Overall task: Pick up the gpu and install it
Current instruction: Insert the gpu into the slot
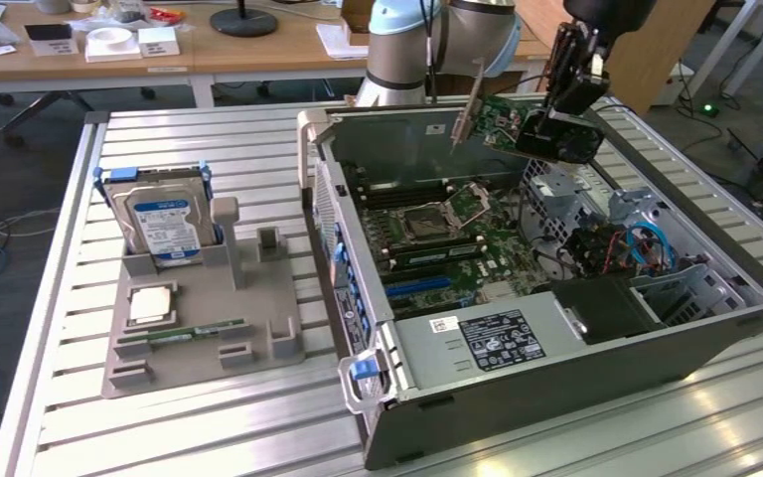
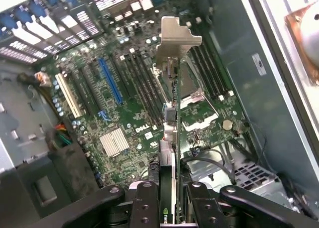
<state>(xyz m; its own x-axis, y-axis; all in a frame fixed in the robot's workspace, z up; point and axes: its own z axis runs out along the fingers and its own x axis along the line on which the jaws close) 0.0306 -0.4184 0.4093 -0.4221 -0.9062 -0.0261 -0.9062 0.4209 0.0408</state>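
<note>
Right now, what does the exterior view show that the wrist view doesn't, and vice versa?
Exterior adds: a grey tray beside the case, with a hard drive upright and a CPU and RAM stick lying on it; the arm's base behind the case.
Wrist adds: the board's Dell logo and silver heatsink.
Both: the gripper shut on the gpu, above the motherboard.

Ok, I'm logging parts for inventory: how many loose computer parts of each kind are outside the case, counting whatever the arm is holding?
Hard drive: 1
Processor chip: 1
RAM stick: 1
gpu, gripped in the jaws above the open case: 1
Total: 4
</note>
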